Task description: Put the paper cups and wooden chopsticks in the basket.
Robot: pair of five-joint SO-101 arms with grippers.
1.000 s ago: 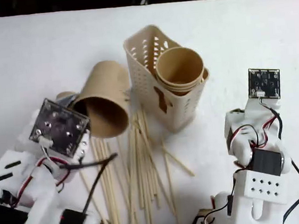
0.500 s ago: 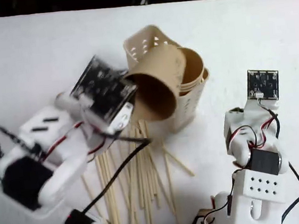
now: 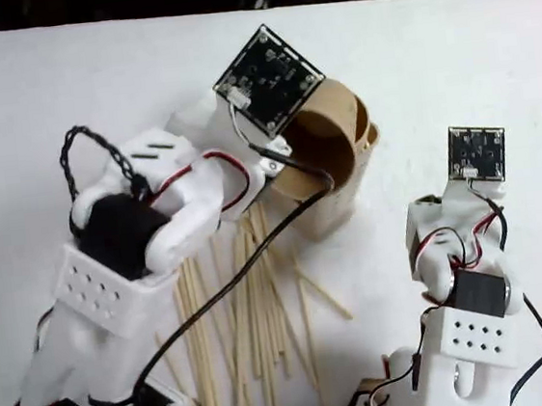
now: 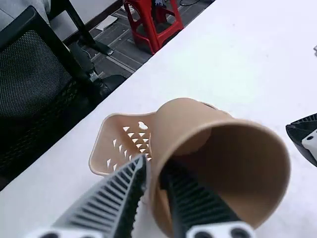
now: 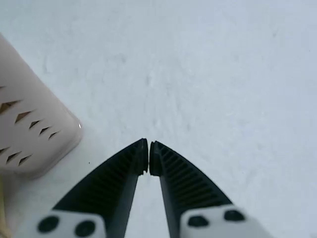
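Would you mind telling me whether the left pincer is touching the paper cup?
Touching. The left wrist view shows the left pincer clamped on the wall of the paper cup, with one finger inside the rim and one outside.

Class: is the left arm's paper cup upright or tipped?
Tipped: the paper cup, pinched at its rim by the left gripper, shows its open mouth sideways over the basket.

We see the basket [image 3: 335,211] mid-table, with the chopsticks [image 3: 254,321] spread on the table just in front of it, between both arms. The left gripper [image 4: 154,167] holds a paper cup [image 3: 328,144] by its rim over the basket's mouth. The right gripper [image 5: 148,157] sits right of the basket, near it.
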